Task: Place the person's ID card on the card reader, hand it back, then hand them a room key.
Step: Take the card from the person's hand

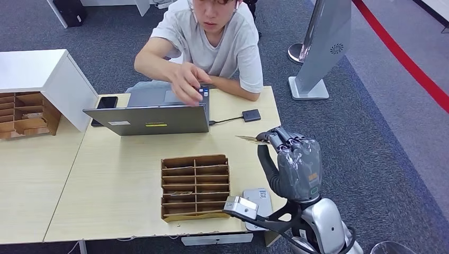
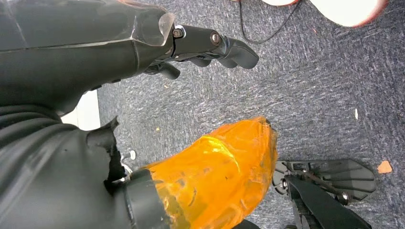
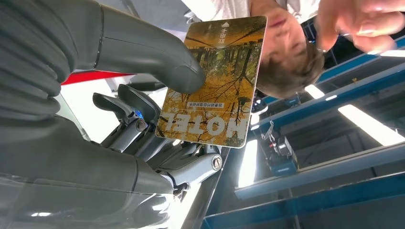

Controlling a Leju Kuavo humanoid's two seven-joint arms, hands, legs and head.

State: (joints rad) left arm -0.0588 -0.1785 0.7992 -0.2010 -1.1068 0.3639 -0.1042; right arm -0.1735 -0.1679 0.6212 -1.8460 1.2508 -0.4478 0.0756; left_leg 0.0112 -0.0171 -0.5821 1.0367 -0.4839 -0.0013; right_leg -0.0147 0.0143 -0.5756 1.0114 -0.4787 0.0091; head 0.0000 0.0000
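Observation:
My right hand is raised over the table's right side and pinches a room key card between thumb and fingers. In the right wrist view the key card has an autumn-forest print and the word HOTEL, with my thumb pressed on its face. A person sits behind the table, one hand over the laptop; that hand is apart from the card. A small black card reader lies on the table, wired to the laptop. My left hand hangs over the carpet, fingers apart and holding nothing.
A grey laptop stands at the table's far side with a black phone beside it. A wooden slotted card box sits near the front edge, a white device to its right. A wooden organiser sits far left.

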